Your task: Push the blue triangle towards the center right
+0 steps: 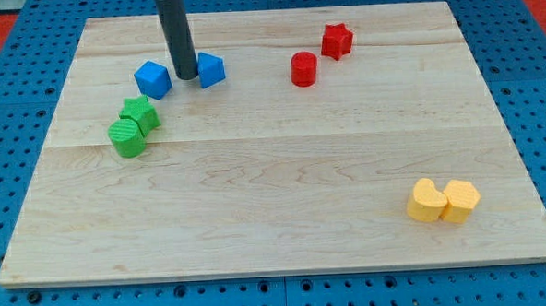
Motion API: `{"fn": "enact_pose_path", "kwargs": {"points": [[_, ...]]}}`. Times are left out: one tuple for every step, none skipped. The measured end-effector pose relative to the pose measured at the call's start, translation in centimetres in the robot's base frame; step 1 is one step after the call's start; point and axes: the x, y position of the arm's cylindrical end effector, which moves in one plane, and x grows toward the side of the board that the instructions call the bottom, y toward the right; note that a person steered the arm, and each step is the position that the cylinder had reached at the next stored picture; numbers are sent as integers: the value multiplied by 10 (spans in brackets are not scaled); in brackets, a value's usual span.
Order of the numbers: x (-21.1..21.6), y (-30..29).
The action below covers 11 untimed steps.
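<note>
My tip point(187, 76) is down on the board in the upper left part of the view, standing in the narrow gap between two blue blocks. It has no jaws to open or close; it is just a bare rod, and it appears to touch, or very nearly touch, the left face of the blue triangle point(211, 70) on its right. The blue cube point(153, 80) sits just beside the tip on the other side.

The blue triangle looks like a small, rigid, light piece that should slide easily on the smooth wooden board point(285, 226) (I'd guess it will also spin readily if I catch it off-centre). There is nothing to grasp, so I would press squarely on the middle of its left face and steer it rightward and slightly toward the view's bottom.

Further out, the green blocks point(132, 128), two of them touching, lie below the cube. The red cylinder point(303, 69) and red star point(336, 40) sit to the right, near a straight rightward path, so I judge a downward slant safer. The two yellow blocks point(442, 201) rest side by side at lower right.
</note>
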Motion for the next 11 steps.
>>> {"fn": "enact_pose_path", "kwargs": {"points": [[-10, 30], [-15, 51], [-47, 49], [-46, 69], [-6, 80], [22, 84], [55, 76], [60, 110], [60, 155], [60, 197], [60, 230]]}}
